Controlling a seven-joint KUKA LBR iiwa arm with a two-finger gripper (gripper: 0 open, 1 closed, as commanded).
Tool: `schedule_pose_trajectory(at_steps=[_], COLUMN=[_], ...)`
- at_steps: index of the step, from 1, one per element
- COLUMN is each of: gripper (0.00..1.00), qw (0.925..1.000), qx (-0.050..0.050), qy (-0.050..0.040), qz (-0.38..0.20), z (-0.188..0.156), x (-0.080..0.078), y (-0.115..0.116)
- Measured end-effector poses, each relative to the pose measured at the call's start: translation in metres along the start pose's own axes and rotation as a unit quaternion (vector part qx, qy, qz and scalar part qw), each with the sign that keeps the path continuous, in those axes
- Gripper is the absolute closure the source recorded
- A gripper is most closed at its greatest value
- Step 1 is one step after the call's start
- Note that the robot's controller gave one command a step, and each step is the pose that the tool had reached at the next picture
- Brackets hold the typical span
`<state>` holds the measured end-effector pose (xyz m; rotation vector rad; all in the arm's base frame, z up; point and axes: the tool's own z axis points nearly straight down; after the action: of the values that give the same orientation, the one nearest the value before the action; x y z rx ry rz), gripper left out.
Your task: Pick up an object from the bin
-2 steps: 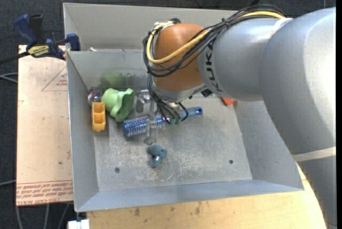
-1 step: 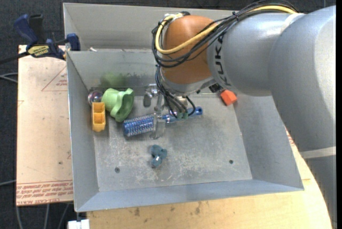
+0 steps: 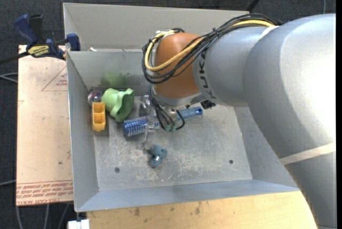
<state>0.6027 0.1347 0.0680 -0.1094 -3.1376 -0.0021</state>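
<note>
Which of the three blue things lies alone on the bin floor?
The small grey-blue piece, nearest the bin's lower wall; the bristly brush and the stick lie farther up.

You're looking at the gripper (image 3: pixel 151 118) hanging just beside a blue bristly brush (image 3: pixel 135 127), with a green cup (image 3: pixel 118 102) lying near it.

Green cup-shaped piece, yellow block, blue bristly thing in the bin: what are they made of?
Green piece: likely moulded plastic, with a smooth matte surface and uniform colour. Yellow block: probably plastic too, with solid colour and crisp edges. Blue bristly thing: plastic or rubber, with rows of fine nubs; can't tell which.
</note>
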Motion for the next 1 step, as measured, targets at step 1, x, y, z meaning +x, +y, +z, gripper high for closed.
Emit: schedule_pose_trajectory(at_steps=[1], gripper=[0.00], qw=[1.0000], qx=[0.000], qy=[-0.0017], qz=[0.000], z=[-0.0003], x=[-0.0005], y=[0.0007])
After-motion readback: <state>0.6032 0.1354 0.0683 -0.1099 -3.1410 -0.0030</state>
